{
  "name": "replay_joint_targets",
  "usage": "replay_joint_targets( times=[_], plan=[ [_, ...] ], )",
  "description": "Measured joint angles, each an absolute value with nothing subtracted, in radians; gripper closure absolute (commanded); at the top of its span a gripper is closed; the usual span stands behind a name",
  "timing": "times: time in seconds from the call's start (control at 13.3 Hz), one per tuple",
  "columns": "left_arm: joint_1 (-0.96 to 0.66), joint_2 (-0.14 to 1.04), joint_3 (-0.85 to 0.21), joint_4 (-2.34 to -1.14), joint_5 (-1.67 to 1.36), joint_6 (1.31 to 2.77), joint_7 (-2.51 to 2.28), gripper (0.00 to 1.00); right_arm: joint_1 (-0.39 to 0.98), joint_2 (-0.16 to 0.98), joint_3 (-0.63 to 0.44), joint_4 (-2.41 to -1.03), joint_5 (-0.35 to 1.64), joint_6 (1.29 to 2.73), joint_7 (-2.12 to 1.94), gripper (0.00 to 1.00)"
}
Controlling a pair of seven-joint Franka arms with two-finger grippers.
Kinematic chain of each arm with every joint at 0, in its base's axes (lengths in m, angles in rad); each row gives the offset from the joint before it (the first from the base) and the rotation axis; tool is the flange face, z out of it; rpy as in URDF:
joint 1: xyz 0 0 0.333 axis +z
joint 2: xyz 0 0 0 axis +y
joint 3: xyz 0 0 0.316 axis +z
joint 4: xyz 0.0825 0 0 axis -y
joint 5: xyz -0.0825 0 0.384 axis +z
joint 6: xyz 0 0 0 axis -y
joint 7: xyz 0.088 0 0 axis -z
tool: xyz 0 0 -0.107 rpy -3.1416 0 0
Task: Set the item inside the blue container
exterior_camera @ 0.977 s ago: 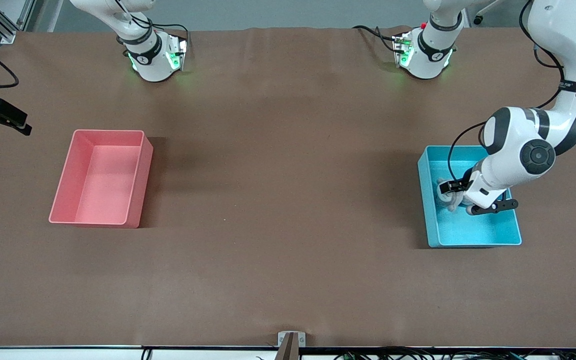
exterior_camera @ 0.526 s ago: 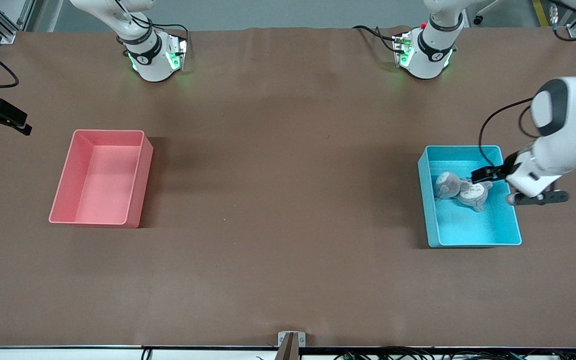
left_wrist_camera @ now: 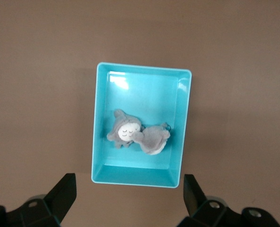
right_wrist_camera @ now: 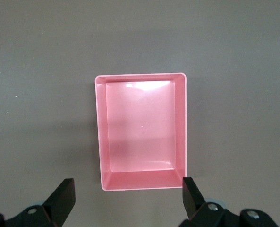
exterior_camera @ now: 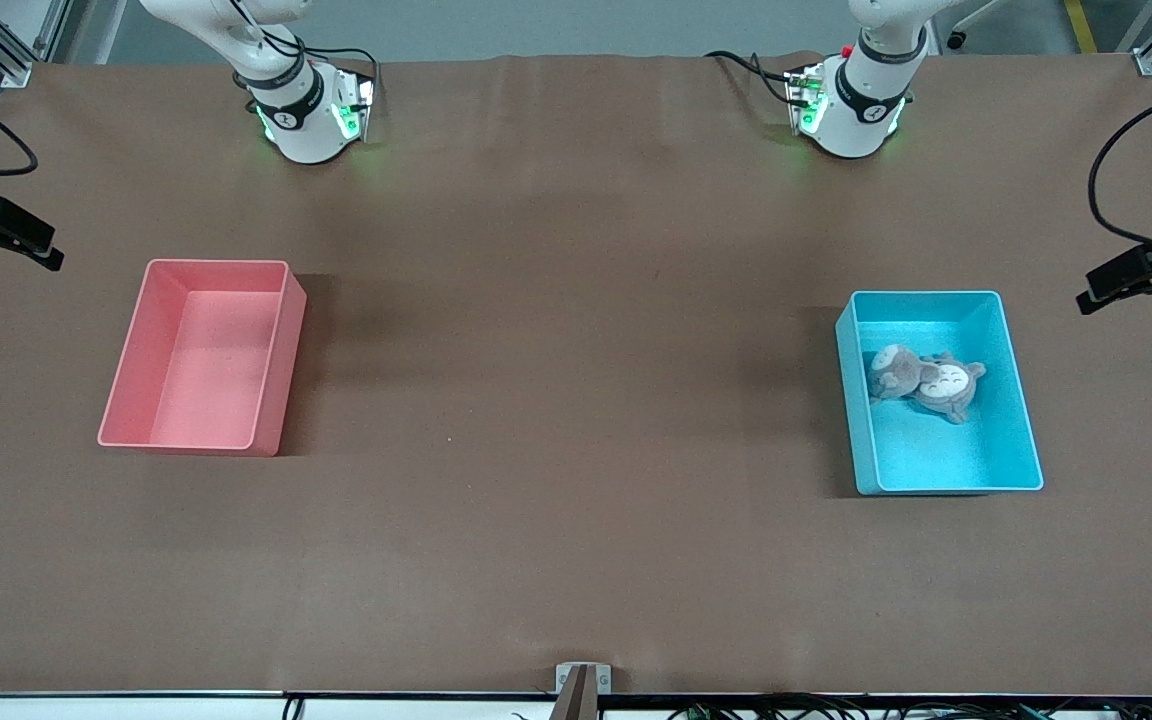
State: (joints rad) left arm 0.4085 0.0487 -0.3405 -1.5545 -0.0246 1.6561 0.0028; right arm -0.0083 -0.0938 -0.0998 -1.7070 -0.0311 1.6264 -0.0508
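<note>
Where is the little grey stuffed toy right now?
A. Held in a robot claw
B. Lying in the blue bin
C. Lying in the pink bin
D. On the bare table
B: the grey plush toy lies on the floor of the blue container, clear of any gripper, while the pink bin holds nothing.

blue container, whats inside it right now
The blue container holds a grey plush toy lying on its floor; in the left wrist view it looks like two small figures together. Whatever lies beneath the toy is covered.
</note>
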Motion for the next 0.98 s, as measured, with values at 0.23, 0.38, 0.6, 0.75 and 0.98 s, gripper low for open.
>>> replay_joint_targets(
  times=[0.23,0.38,0.6,0.75,0.98],
  plan=[
    [0.354,0.049,-0.322,-1.523,-0.025,1.65,-0.001,0.0,-0.008,-0.094,-0.1,-1.707,-0.031,1.626,-0.051,0.0],
    [0.225,0.049,-0.208,-1.522,-0.025,1.65,-0.004,0.0,-0.008,-0.094,-0.1,-1.707,-0.031,1.626,-0.051,0.0],
    [-0.02,0.046,0.041,-1.516,-0.025,1.65,-0.004,0.0,-0.008,-0.094,-0.1,-1.707,-0.031,1.626,-0.051,0.0],
    [-0.052,0.042,0.073,-1.515,-0.025,1.65,-0.004,0.0,-0.008,-0.094,-0.1,-1.707,-0.031,1.626,-0.051,0.0],
    [-0.051,0.042,0.074,-1.515,-0.025,1.65,-0.004,0.0,-0.008,-0.094,-0.1,-1.707,-0.031,1.626,-0.051,0.0]
  ],
)
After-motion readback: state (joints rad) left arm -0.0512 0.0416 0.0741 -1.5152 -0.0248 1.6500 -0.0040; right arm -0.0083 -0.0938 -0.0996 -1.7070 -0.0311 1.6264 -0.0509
